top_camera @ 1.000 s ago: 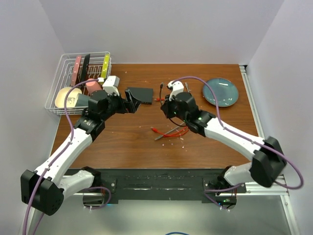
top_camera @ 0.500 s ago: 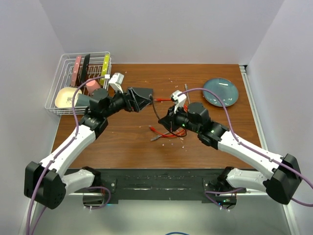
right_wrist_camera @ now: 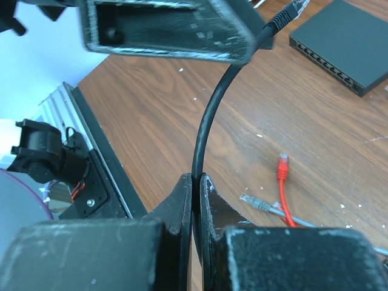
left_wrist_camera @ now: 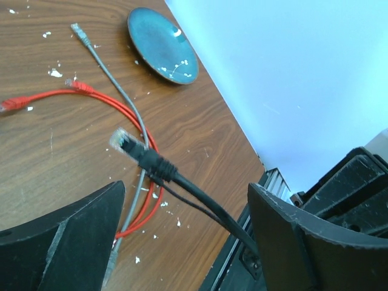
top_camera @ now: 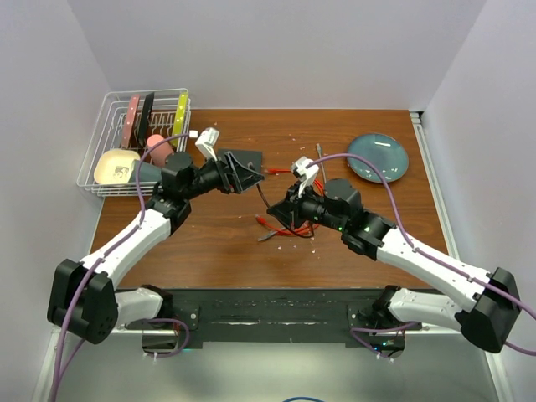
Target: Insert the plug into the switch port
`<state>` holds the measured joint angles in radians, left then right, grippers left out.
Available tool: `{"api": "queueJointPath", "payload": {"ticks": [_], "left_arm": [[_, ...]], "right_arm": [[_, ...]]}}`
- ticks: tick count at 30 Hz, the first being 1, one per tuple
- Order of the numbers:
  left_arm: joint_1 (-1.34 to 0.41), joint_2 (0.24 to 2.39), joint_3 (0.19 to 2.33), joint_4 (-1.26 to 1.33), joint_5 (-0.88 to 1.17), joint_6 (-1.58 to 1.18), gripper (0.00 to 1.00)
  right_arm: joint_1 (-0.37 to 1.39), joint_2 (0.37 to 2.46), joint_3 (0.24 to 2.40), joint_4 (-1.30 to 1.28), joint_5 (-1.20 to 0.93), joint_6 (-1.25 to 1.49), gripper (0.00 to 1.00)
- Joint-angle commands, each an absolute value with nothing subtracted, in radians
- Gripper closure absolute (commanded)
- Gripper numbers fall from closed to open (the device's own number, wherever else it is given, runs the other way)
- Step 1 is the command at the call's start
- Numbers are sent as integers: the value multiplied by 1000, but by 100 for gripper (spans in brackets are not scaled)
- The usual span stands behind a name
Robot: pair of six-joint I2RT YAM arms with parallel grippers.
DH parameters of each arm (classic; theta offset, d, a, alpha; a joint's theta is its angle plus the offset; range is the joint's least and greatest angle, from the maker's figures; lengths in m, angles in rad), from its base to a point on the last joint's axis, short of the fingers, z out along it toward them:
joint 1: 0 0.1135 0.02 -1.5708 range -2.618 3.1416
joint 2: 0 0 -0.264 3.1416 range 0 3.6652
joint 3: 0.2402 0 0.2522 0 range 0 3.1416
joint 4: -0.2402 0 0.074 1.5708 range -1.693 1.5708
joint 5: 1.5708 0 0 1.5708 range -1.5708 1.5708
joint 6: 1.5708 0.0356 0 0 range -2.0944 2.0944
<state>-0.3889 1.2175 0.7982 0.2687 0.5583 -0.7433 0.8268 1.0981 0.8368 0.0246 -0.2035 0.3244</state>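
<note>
Right gripper [right_wrist_camera: 195, 180] pinched tight on a thin black cable [right_wrist_camera: 205, 127], well below its clear plastic plug [right_wrist_camera: 295, 7], which sticks up in the air. The flat black rectangular switch box [right_wrist_camera: 345, 42] lies on the brown wooden table [right_wrist_camera: 151, 103], apart from the plug, with the switch ports [right_wrist_camera: 324, 62] in a row along its side edge. Left gripper [left_wrist_camera: 185, 189] spread wide, gripping nothing, plug seen past the gap. On the table beyond: looped red cable [left_wrist_camera: 79, 88], grey cable [left_wrist_camera: 77, 28], round blue-grey plate [left_wrist_camera: 162, 43] near the edge. White wire dish rack [top_camera: 138, 138] at far left.
</note>
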Motion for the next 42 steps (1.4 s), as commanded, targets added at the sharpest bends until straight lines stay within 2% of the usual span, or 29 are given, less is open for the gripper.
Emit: {"api": "queueJointPath", "payload": {"ticks": [1,4,5,6,10,12,13,14,16,17,21,23,24,27,28,36,40,42], "left_arm": [[-396,1249,789,360,604,-791,15],[-397,1273,753,448,621,-827,20],[-397,1282,758,446,624,-825,26],[-397,1288,774,440,629,-819,28],[-397,1272,753,443,597,-819,31],[-396,1259,750,428,568,-805,40],[-396,1253,759,396,548,-795,46],[-396,1250,768,382,539,-785,63],[-396,1236,769,391,534,-785,85],[-396,1227,756,409,531,-793,100],[-396,1203,744,422,508,-799,100],[-397,1187,742,426,514,-804,100],[-397,1178,727,436,514,-813,100],[-397,1154,715,462,499,-807,100],[-397,1152,724,444,505,-801,100],[-397,1127,744,440,545,-778,100],[-397,1108,724,475,566,-798,100],[-397,1106,727,466,563,-793,100]], "right_arm": [[848,1084,821,80,-233,327,100],[865,1117,812,90,-245,324,100],[871,1124,808,97,-242,321,100],[880,1137,805,107,-242,321,100],[896,1146,793,117,-245,318,100],[899,1143,785,126,-245,313,100],[899,1141,781,127,-244,313,100],[899,1143,781,130,-245,313,100],[900,1144,782,133,-252,316,100],[900,1146,781,132,-253,316,100],[902,1147,773,150,-223,328,100],[902,1144,782,163,-215,356,80],[902,1141,785,190,-221,365,55],[902,1132,784,279,-226,405,27],[902,1134,781,302,-222,423,23],[902,1282,838,442,-253,497,23],[903,1337,861,468,-229,529,30],[904,1351,865,488,-218,541,41]]}}
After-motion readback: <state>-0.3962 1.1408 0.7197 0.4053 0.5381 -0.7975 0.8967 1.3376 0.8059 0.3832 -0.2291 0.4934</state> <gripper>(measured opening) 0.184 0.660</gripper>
